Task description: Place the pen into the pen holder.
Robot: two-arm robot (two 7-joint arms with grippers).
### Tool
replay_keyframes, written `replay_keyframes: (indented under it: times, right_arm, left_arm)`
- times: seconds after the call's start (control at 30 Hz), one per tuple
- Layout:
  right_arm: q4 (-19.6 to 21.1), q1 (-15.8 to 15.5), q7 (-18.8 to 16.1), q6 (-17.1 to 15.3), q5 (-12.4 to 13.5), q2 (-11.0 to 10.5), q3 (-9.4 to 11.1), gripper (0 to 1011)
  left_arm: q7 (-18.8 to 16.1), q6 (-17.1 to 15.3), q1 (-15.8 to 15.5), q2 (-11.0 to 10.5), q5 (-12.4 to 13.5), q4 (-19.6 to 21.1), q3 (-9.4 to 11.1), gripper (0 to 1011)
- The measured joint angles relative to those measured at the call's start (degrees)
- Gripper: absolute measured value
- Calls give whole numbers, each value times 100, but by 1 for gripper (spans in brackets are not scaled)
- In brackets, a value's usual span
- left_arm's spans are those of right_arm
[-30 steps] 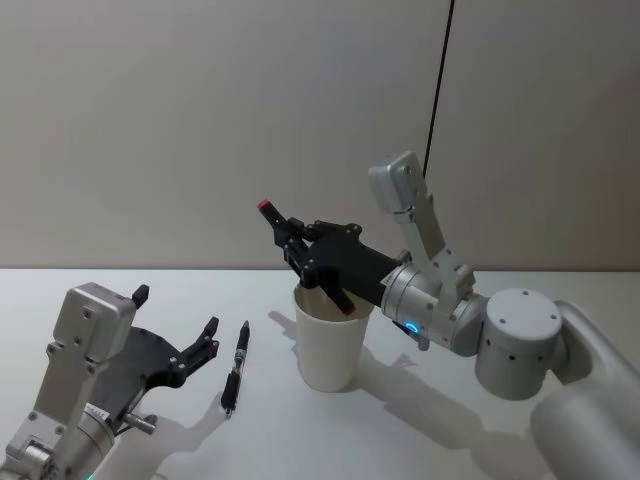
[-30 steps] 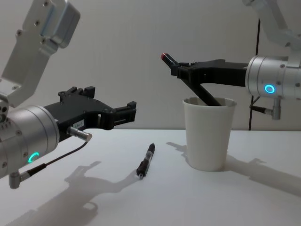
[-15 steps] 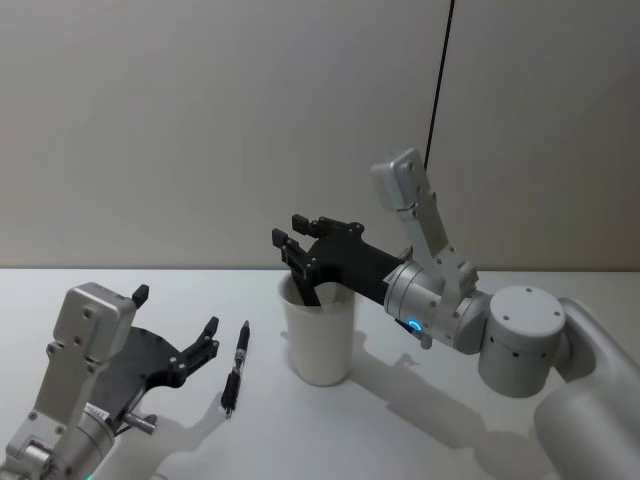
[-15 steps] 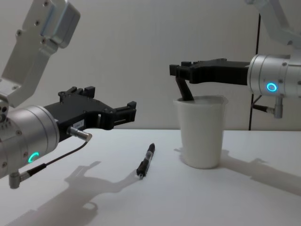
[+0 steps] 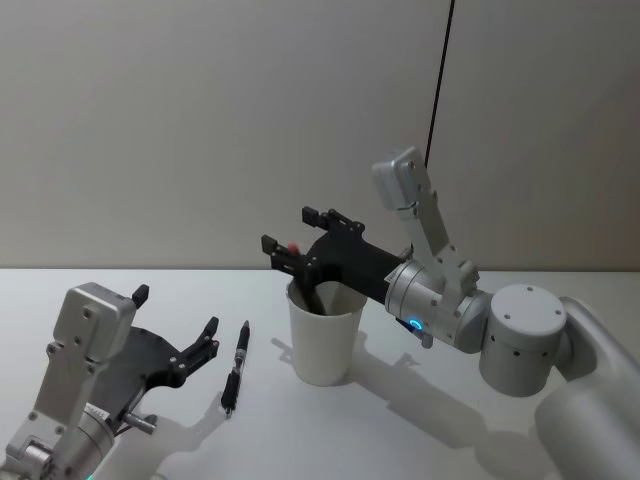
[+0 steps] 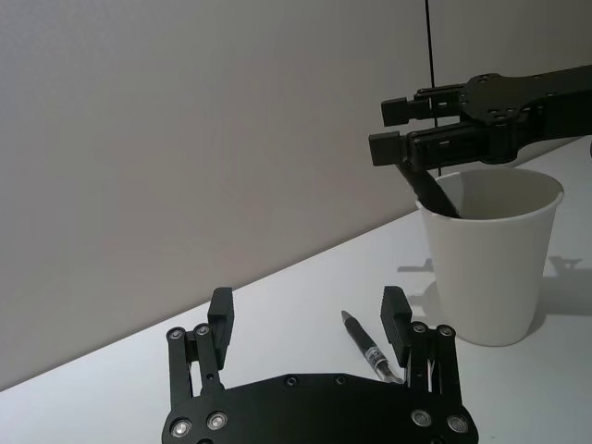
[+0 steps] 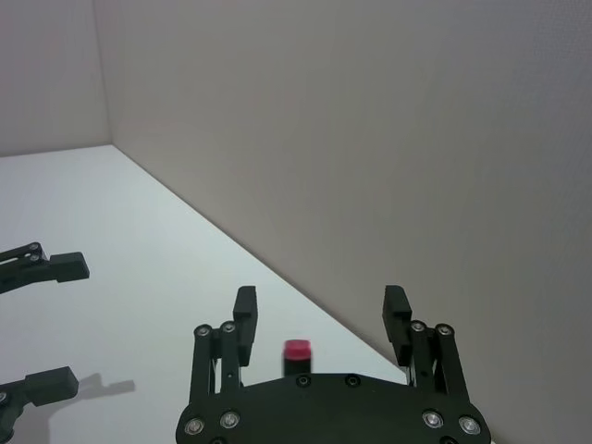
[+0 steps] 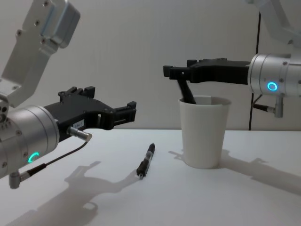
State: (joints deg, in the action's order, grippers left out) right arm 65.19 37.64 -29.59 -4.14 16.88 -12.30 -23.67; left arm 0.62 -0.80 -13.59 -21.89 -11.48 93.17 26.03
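Observation:
A white paper cup, the pen holder [image 5: 322,345] [image 8: 203,136] [image 6: 490,268], stands mid-table. A dark pen with a red cap [image 5: 293,248] [image 8: 188,92] [image 6: 430,190] leans inside it, its cap [image 7: 297,350] sticking out over the rim. My right gripper [image 5: 290,230] [image 8: 176,68] [image 7: 321,319] hovers open just above the cup, its fingers on either side of the cap without touching it. A second black pen [image 5: 235,365] [image 8: 146,160] [image 6: 370,351] lies flat on the table left of the cup. My left gripper [image 5: 180,345] [image 8: 120,113] [image 6: 308,319] hangs open and empty just left of that pen.
The white table [image 5: 430,430] runs up to a plain grey wall. A thin black cable [image 5: 438,80] hangs down the wall behind the right arm.
The right gripper lowered the red-capped pen into the cup and opened, letting go of it. The cup was nudged left, then came back a little. The left arm has not moved.

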Motion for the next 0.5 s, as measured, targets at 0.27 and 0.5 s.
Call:
replay_keyframes:
  times: [0.27,0.5]
  right_arm:
    - [42,0,-5,-44,27,-23,1,1000]
    - [357,2,-100,-399,249,-174,148,1001]
  left_arm:
    - [0,0,0,0,0,0,0,1002]
    - [0,0,0,0,0,0,0,1002]
